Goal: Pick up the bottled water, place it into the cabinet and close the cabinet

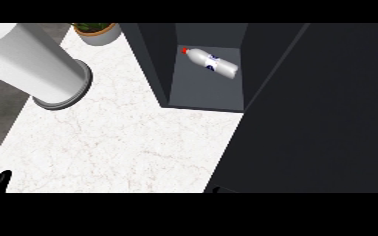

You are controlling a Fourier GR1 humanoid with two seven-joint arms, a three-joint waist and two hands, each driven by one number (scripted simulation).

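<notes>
The bottled water (211, 63), white with a red cap and a blue label, lies on its side inside the dark cabinet (207, 92), cap towards the upper left. The cabinet door (310, 120) stands open and fills the right side of the view as a large dark panel. Only a black sliver of my left hand (4, 179) shows at the lower left edge, far from the bottle. A small black bit of my right hand (224, 190) shows at the lower edge, beside the door's near corner. Neither hand touches the bottle.
A big white cylinder with a grey rim (46, 69) stands on the marble counter (125, 135) at the upper left. A potted plant (98, 31) sits behind it, next to the cabinet's left wall.
</notes>
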